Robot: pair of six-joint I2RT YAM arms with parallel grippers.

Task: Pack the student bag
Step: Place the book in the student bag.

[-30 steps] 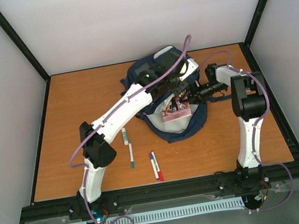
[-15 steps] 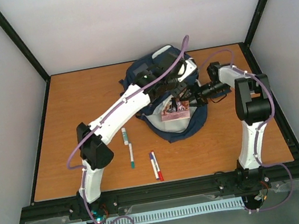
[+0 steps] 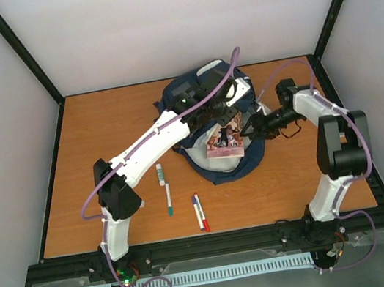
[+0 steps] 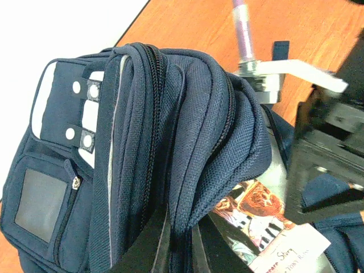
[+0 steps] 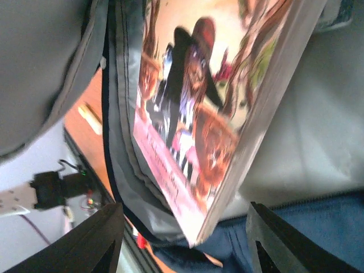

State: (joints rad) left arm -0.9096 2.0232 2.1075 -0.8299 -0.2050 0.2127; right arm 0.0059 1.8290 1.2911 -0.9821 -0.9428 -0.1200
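Note:
The student bag [image 3: 197, 90] lies at the back middle of the table, navy blue with its mouth open toward me. My left gripper [image 4: 181, 242] is shut on the edge of the bag's zippered flap [image 4: 227, 131] and holds it up. A book with a colourful picture cover [image 3: 225, 140] sits in the opening on the grey lining. My right gripper [image 5: 187, 239] stands open just to the right of the book [image 5: 210, 96], its fingers [image 5: 94, 242] wide on either side and not touching it. In the top view the right gripper [image 3: 251, 130] is at the bag's right side.
On the orange table in front of the bag lie a white marker [image 3: 160, 174], a green-tipped pen [image 3: 168, 199] and two pens side by side, blue and red [image 3: 199, 213]. Black frame rails border the table.
My right gripper has opened and let go of the book, which now rests in the bag. The right arm has drawn back to the right. The left gripper keeps holding the flap.

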